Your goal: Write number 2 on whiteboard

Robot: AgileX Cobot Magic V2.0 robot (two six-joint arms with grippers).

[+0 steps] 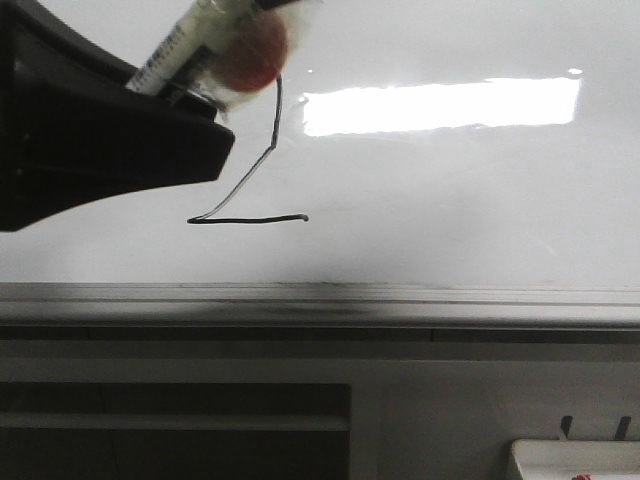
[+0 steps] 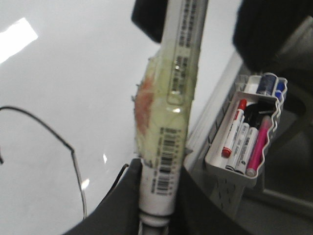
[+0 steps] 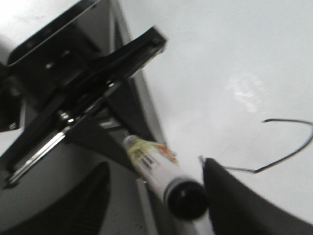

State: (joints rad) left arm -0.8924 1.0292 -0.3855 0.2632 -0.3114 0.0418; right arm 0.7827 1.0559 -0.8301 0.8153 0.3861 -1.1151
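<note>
One whiteboard point(image 1: 450, 200), one drawn number 2 point(image 1: 250, 180), one taped marker point(image 2: 171, 122), one tray point(image 2: 217, 161) of several markers.

- The number 2 point(image 1: 262, 165) loses its curved top behind the marker point(image 1: 205, 45) in the front view.
- The small tray point(image 1: 575, 460) is cut off at the front view's corner.
- Right wrist view is blurred.

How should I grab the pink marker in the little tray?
Probably by the middle of its barrel, coming straight in through the tray's open top. The pink marker lies lengthwise against the outer wall of the tray, with a white marker close on its other side, so a sideways reach looks blocked.
</note>
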